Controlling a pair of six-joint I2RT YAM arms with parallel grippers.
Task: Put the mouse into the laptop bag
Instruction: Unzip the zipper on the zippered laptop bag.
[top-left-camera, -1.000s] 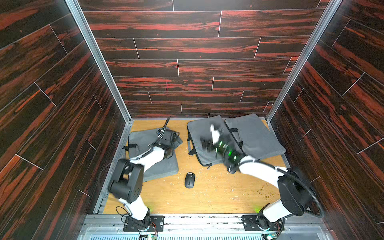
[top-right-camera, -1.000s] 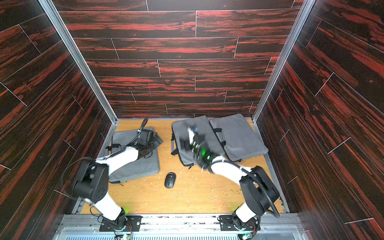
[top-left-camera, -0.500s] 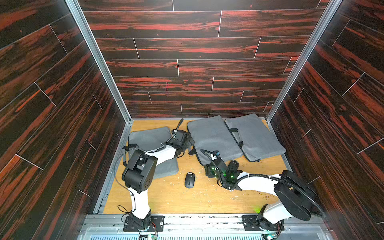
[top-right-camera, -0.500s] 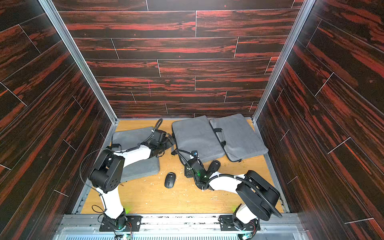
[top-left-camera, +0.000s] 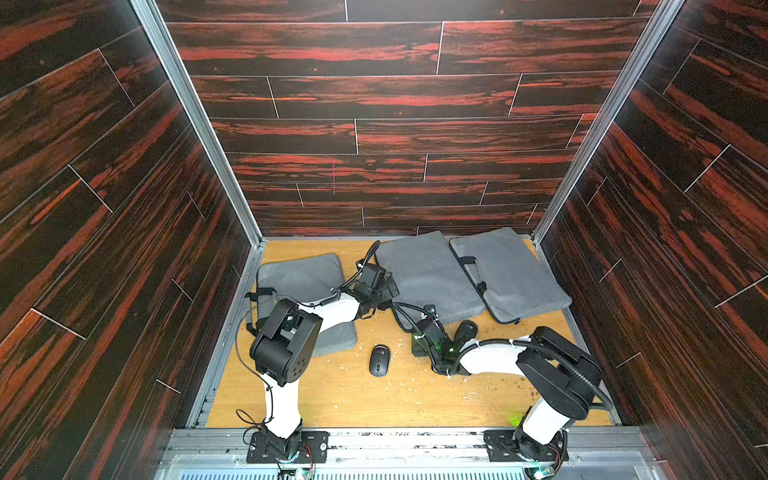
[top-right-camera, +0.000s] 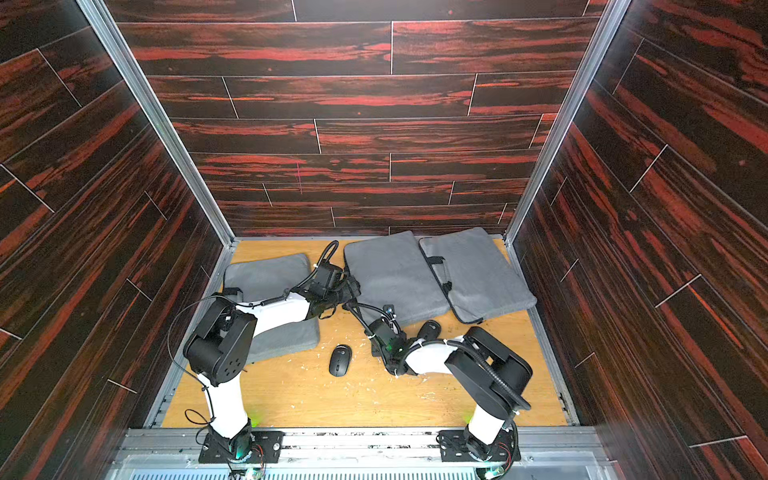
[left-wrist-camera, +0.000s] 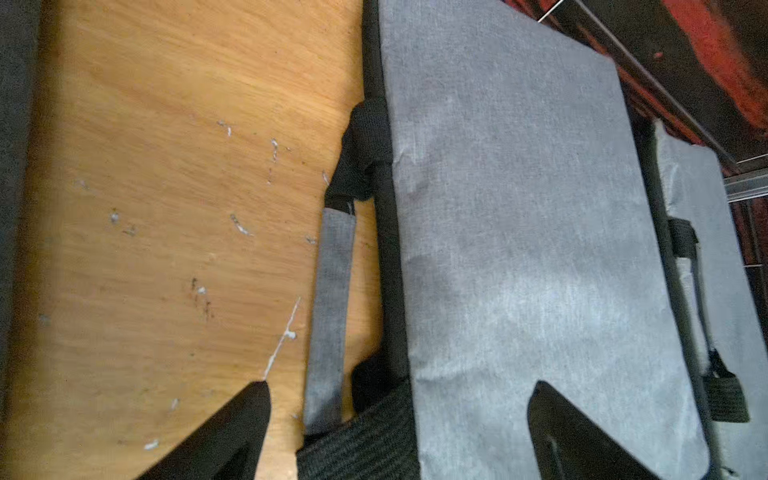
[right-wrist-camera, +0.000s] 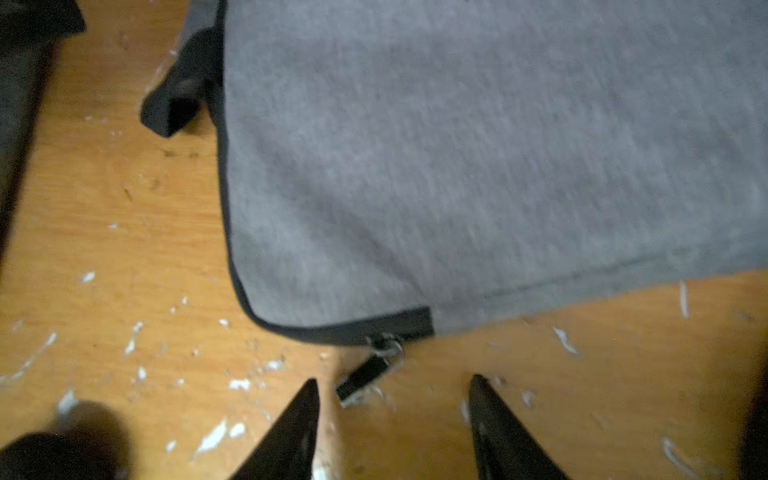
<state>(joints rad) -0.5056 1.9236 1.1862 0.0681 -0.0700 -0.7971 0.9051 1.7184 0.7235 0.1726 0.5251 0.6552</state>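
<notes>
The right gripper (right-wrist-camera: 394, 379), tapered black fingers (right-wrist-camera: 291, 428) half-spread and empty, flanks the zipper pull (right-wrist-camera: 365, 376) of the grey fabric laptop bag (right-wrist-camera: 457, 166); the left gripper (left-wrist-camera: 400, 384) gapes wide, empty, over its handled edge.

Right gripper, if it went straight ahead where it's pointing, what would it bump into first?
Probably the zipper pull lying just ahead of the open right gripper, then the edge of the gray laptop bag. Height is unclear, so it might pass above.
</notes>
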